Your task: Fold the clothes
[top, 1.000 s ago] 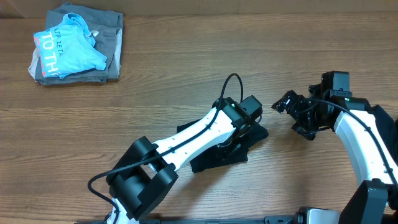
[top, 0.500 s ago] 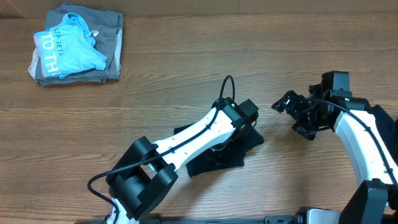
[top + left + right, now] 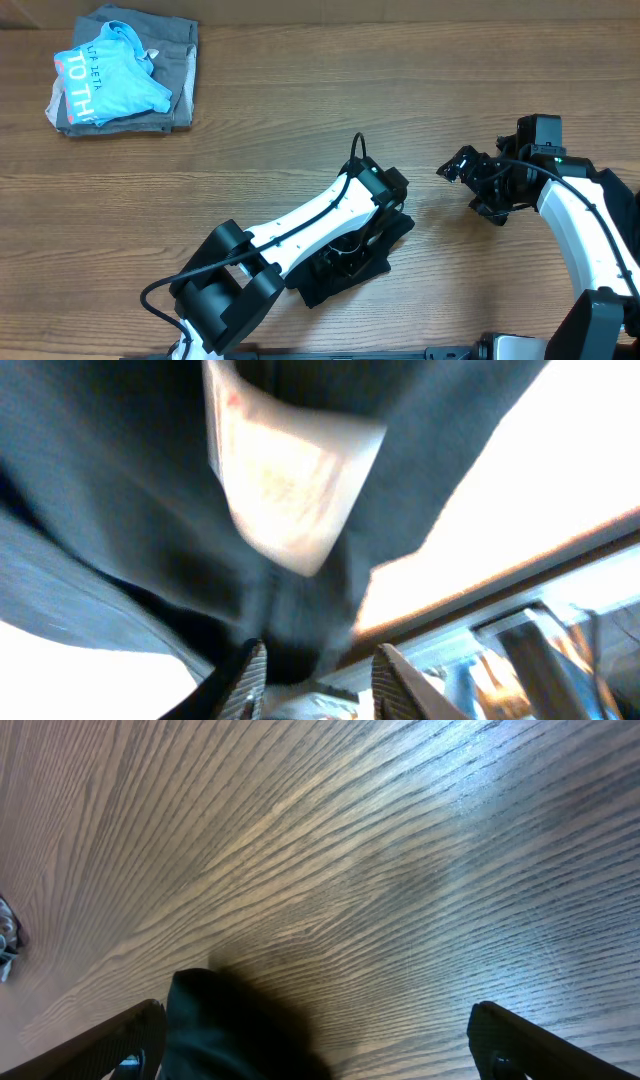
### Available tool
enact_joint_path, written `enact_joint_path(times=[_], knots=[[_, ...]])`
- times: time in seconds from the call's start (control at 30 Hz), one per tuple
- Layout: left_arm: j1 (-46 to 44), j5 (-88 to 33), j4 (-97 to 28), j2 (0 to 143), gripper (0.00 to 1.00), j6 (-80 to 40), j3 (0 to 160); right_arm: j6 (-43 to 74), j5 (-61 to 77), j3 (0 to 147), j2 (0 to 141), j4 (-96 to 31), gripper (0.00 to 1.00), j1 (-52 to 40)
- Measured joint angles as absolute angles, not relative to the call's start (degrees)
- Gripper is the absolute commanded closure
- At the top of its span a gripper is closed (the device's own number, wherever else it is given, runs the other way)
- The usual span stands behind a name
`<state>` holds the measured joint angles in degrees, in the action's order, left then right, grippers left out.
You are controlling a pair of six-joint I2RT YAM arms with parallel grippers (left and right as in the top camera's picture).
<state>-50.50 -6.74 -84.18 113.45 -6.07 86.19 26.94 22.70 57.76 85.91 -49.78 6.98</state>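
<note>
The black garment (image 3: 345, 272) lies bunched on the wooden table (image 3: 300, 140) at front centre, mostly under my left arm. My left gripper (image 3: 378, 214) is over its middle. In the left wrist view black fabric (image 3: 110, 510) with a white label (image 3: 285, 480) fills the frame, and the gripper (image 3: 315, 672) is opening around a fold of it. My right gripper (image 3: 470, 188) hovers open and empty to the right of the garment. In the right wrist view the open gripper (image 3: 320, 1040) has a dark fabric edge (image 3: 225, 1025) by its left finger.
A grey folded garment (image 3: 180, 60) with a light blue shirt (image 3: 105, 85) on top lies at the back left corner. The left arm's cable loops above the table near the centre.
My left gripper has drawn back toward the front left, dragging the black garment with it. The right arm has not moved.
</note>
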Motion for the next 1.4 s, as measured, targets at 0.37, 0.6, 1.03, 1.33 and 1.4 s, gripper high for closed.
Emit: enact_joint_path(times=[0.37, 0.6, 1.03, 1.33, 1.4], knots=[[-50.2, -19.3, -87.6, 113.1, 0.90, -2.6, 85.3, 27.9, 22.7, 57.8, 85.9, -49.4, 0.00, 7.0], [-44.1, -16.4, -88.8, 106.8, 0.62, -4.1, 95.2, 29.4, 22.7, 57.8, 85.9, -49.3, 0.52, 7.0], [-15.4, -12.4, -84.6, 102.1, 0.87, -12.2, 97.7, 30.1, 28.3, 57.9, 76.2, -62.7, 0.96, -1.7], [-10.1, -14.9, -85.4, 107.0, 0.92, -12.1, 95.9, 39.0, 24.8, 56.6, 76.2, -67.5, 0.96, -29.2], [-10.1, -15.0, -85.6, 107.0, 0.91, -12.1, 95.9, 42.3, 22.7, 55.5, 76.2, -68.4, 0.96, -33.1]])
